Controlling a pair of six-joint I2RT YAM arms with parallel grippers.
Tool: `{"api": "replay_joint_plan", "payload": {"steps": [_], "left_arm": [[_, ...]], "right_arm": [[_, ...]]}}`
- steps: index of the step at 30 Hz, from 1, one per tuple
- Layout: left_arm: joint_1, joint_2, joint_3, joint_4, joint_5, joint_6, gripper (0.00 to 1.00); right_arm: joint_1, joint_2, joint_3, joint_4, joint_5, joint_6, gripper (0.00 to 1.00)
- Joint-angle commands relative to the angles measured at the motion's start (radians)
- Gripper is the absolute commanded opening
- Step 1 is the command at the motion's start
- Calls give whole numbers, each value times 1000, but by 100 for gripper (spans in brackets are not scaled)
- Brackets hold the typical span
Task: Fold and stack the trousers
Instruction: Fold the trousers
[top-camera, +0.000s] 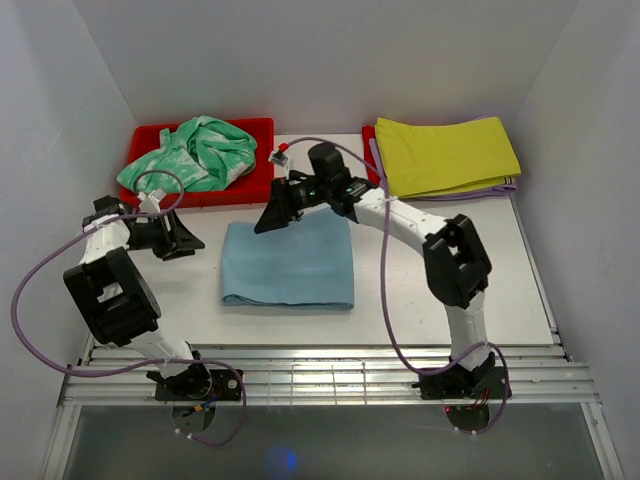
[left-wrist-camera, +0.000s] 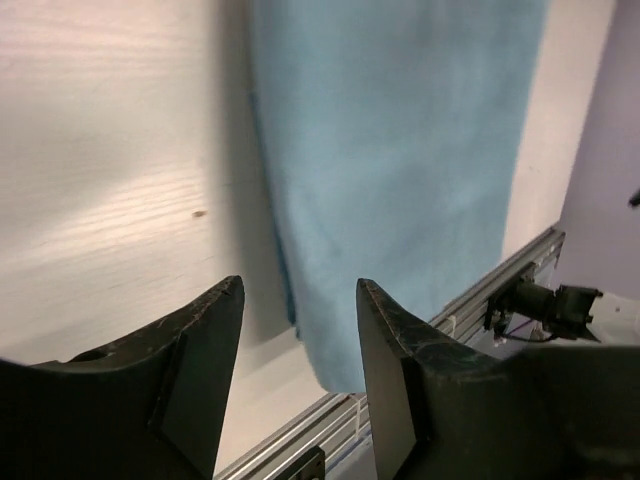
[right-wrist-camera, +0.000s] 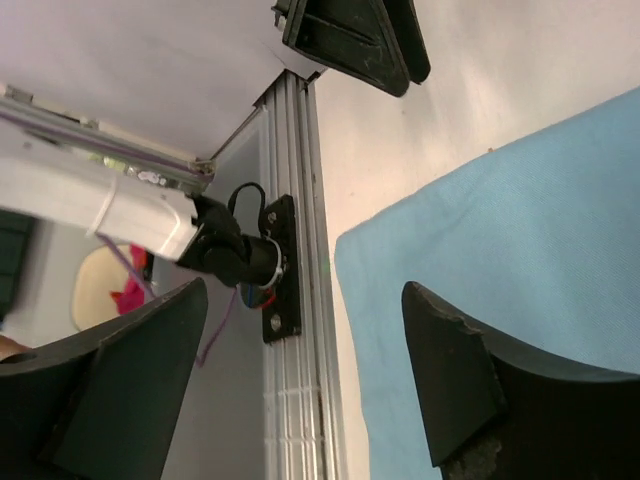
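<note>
trousers (top-camera: 290, 262): folded into a flat sky-blue rectangle, lying mid-table (top-camera: 520, 285), edges fairly square.
left gripper (top-camera: 188, 241): low over bare tabletop just left of the trousers, pointing at them, not touching. Fingers parted by a moderate gap, nothing between.
right gripper (top-camera: 268, 217): above the trousers' far-left corner. Fingers spread wide, empty. Contact with the cloth: none.
red bin (top-camera: 255, 180): back left, holds the crumpled mint-green-and-white garment (top-camera: 190, 152).
yellow-green cloth (top-camera: 447, 155): back right, folded flat over a lilac layer, well apart from the trousers.
</note>
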Motion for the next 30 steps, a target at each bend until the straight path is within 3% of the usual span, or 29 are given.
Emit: {"api": "replay_joint_plan", "payload": {"steps": [1,2,6,10,14,21,26,30], "left_arm": [[-56,-98,64,-123,241,172,58],[-82,-104,66,-149,282,195,57],[-262,-111,9,-152,334,194,51],[-353,-16,-75,-100,345,138,47],[-358,168,-71,-92,350,108,42],[-353,429,-116,-25,161,72,40],[-323,426,-141,47,135,92,47],[-301,321,-86,46,160,140,54]], "right_arm": [[-77,-164,-101,-161,-133,-269,82],[-88,-189,-130,-277,-133,-331,81],[-118,-298,-355,-434,-162,-505,77],[-129,-335,-555,-392,-210,-496,76],[-131,-287,-672,-300,-213,-423,75],[-239,-100,-689,-298,-137,-380,76],[-293,-121,-718,-310,-64,-393,79],[-298,-297,-744,-353,15,-436,80]]}}
